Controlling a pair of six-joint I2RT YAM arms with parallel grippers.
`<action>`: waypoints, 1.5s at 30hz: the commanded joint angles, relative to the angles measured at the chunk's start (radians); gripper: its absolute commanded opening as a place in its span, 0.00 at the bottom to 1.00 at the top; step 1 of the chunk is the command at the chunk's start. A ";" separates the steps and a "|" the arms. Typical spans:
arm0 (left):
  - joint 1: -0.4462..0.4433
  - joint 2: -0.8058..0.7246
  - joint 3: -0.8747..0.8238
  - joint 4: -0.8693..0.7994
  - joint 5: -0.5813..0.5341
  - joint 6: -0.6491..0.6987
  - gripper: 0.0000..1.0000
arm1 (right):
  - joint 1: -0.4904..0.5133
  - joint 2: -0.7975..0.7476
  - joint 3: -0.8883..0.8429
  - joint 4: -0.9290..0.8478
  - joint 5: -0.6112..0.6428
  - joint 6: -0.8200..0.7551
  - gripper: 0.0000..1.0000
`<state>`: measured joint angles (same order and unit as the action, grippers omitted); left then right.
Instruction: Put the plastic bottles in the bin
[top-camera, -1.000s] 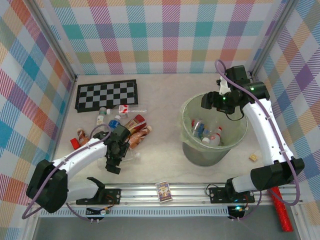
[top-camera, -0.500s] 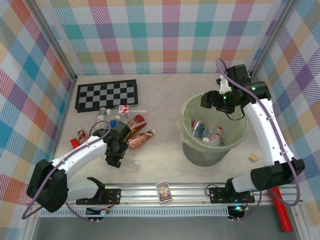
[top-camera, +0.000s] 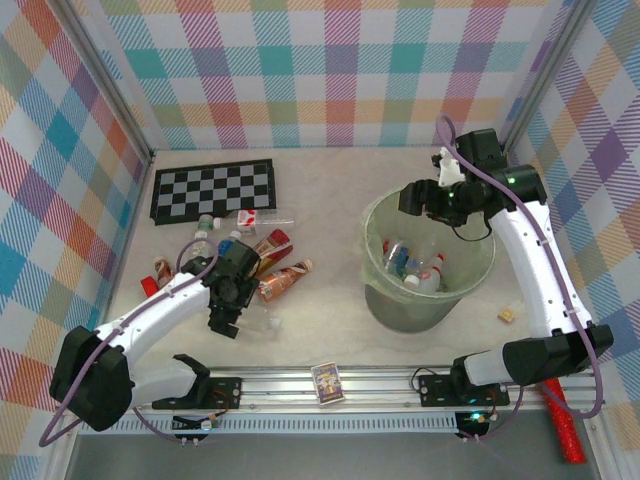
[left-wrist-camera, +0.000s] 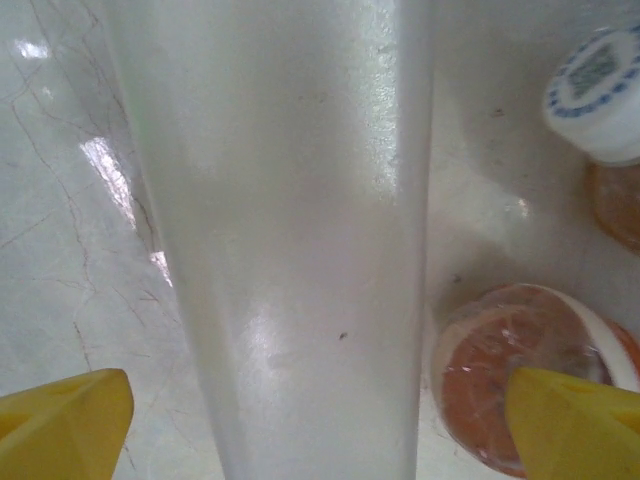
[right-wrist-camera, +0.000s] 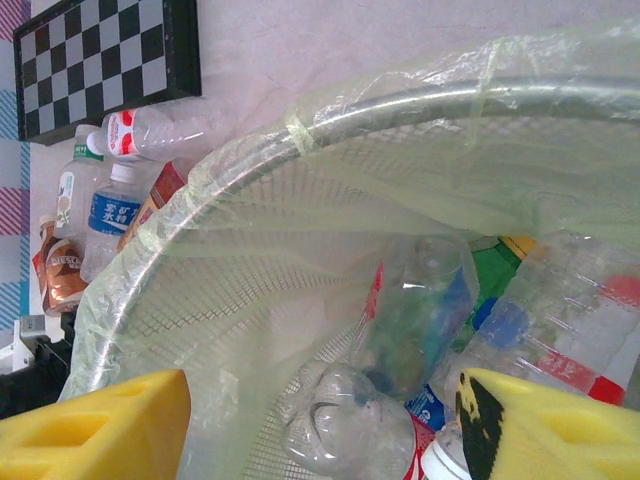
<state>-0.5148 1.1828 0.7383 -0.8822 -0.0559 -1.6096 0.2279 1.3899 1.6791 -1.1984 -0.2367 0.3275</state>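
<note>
The left gripper (left-wrist-camera: 320, 415) is spread around one clear bottle (left-wrist-camera: 300, 200) on the table (top-camera: 330, 320), about six more bottles (top-camera: 272, 243) beside it. The right gripper (right-wrist-camera: 325, 425), fingers apart and empty, hangs over the one bin (right-wrist-camera: 400, 100); roughly four bottles (right-wrist-camera: 415, 310) lie inside.

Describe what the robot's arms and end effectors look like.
Both the left arm and right arm have white link shells with black joints and black bases. A purple cable loops along each. The left end effector and right end effector are black-bodied, with bright yellow blocky fingers. A small green light glows near the right wrist.
</note>
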 joint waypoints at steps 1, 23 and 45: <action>0.004 -0.015 -0.034 0.022 0.020 -0.036 0.97 | -0.008 -0.027 0.005 -0.013 0.017 0.000 0.71; -0.037 -0.046 0.044 -0.083 -0.067 0.022 0.56 | -0.007 -0.058 -0.012 0.063 -0.107 0.033 0.71; 0.058 0.187 0.662 0.428 0.564 1.166 0.30 | 0.169 0.024 0.129 0.415 -0.306 0.216 0.75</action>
<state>-0.4805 1.3361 1.3426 -0.5426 0.2054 -0.5968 0.3721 1.3739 1.7790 -0.8516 -0.5571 0.5144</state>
